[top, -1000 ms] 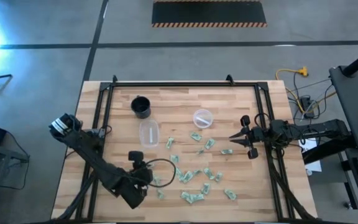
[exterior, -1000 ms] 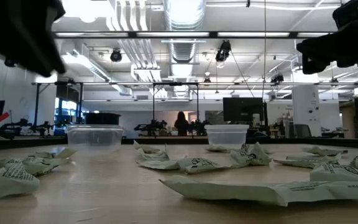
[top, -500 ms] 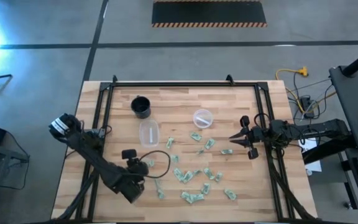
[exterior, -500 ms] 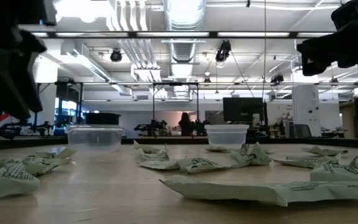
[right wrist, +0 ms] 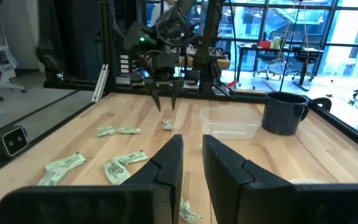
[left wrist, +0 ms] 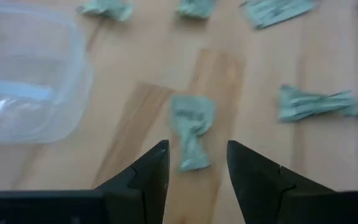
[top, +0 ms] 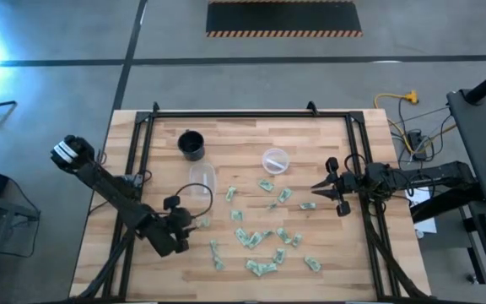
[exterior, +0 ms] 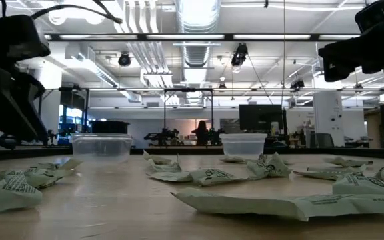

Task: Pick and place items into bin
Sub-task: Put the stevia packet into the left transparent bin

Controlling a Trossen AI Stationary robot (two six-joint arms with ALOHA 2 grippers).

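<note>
Wooden table [top: 327,135] strewn with items [top: 261,268]; left gripper [left wrist: 196,163] parted, empty, right gripper [top: 314,190] narrowly parted, empty.

Bare wood all round the black cup [top: 191,145]; nearer the front, a clear tub [top: 201,178] and scattered wrappers [top: 261,268], some touching, with no room for fingers between.

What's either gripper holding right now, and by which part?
Nothing. The left gripper hangs open above a wrapper on the table; the right gripper is empty, jaws slightly apart.
</note>
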